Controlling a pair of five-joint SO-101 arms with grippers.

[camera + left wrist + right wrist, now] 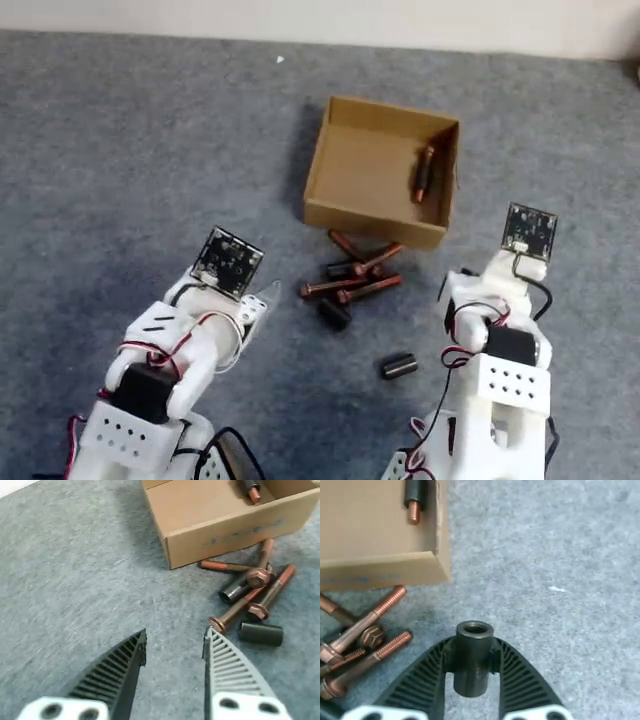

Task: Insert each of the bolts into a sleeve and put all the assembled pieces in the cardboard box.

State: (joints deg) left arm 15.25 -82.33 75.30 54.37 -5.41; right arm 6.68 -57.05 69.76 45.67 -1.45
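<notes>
The cardboard box (335, 165) stands at the back middle of the grey carpet, with one bolt-in-sleeve piece (425, 172) lying against its right wall. Just in front of the box lies a pile of several copper bolts (368, 290) mixed with two black sleeves (334, 313). Another loose sleeve (398, 366) lies nearer, beside the right arm. My left gripper (175, 645) is open over bare carpet, short of the bolt heads (217, 625). My right gripper (474, 647) is shut on a black sleeve (472, 660), held with its hole facing up near the box corner (437, 562).
Grey carpet surrounds the box on all sides, with wide free room to the left and far right. Both arm bases (150, 390) occupy the near edge. A pale wall strip runs along the back.
</notes>
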